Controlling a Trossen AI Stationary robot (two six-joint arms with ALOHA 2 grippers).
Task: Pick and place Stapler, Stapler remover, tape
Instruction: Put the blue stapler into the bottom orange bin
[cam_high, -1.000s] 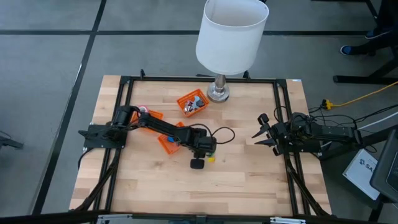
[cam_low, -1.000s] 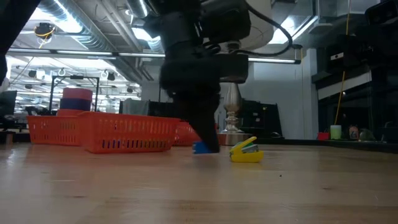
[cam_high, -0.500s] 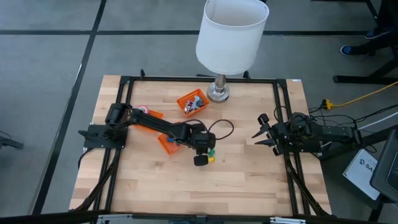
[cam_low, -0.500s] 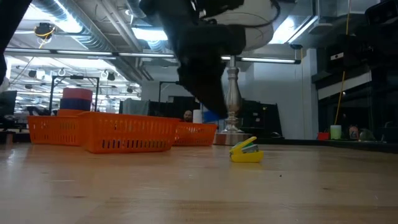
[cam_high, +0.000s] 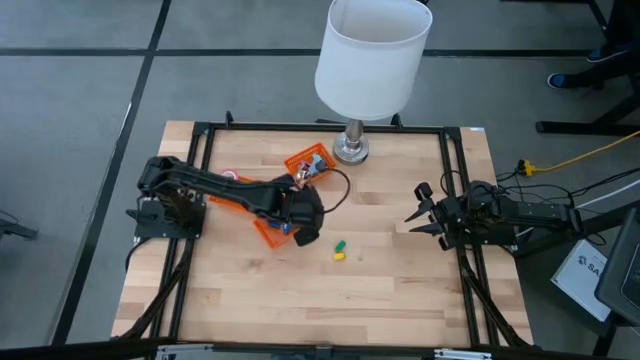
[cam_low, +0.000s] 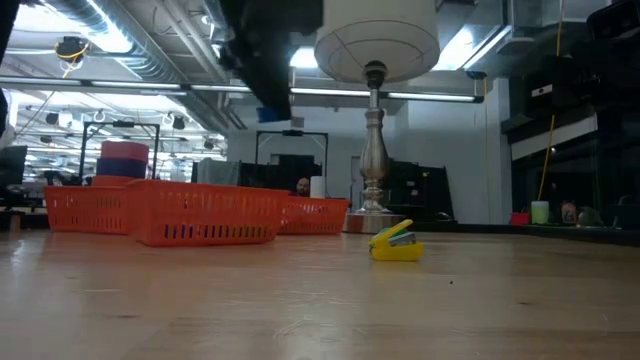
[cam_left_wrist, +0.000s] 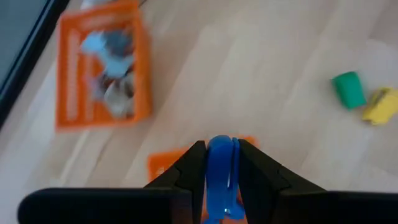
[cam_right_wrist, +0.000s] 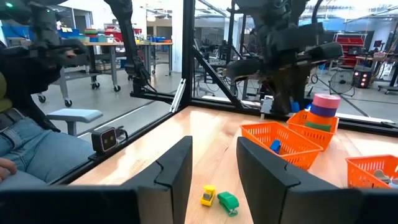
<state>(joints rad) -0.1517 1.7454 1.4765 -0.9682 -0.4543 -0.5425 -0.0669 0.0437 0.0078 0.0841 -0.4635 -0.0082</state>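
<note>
My left gripper (cam_high: 305, 236) hangs above the table's middle, shut on a small blue piece (cam_left_wrist: 222, 171), just over the edge of the near orange basket (cam_high: 268, 230). The blue piece also shows high in the low view (cam_low: 270, 114). A green piece (cam_high: 340, 243) and a yellow piece (cam_high: 338, 257) lie on the wood to its right. A stack of coloured tape rolls (cam_right_wrist: 324, 106) stands in the left orange basket (cam_high: 238, 190). My right gripper (cam_high: 412, 218) waits open at the table's right side. My left gripper pinches the blue piece by its two flat sides (cam_left_wrist: 221, 155) between the two fingers. The fingers slant down from the table's left side. The piece is lifted clear of the table and sticks out past the fingertips, over the near basket's edge.
A third orange basket (cam_high: 310, 165) with several small things stands at the back. Beside it is the lamp's metal foot (cam_high: 350, 150), under a wide white shade (cam_high: 372, 60). Black frame rails (cam_high: 320, 127) border the table. Bare wood lies along the near edge.
My left gripper has risen from the table with the blue piece, lifting it clear. It has drawn back toward the table's left and far side, over the near orange basket, and rolled about its own axis. The yellow and green pieces have stayed put.
</note>
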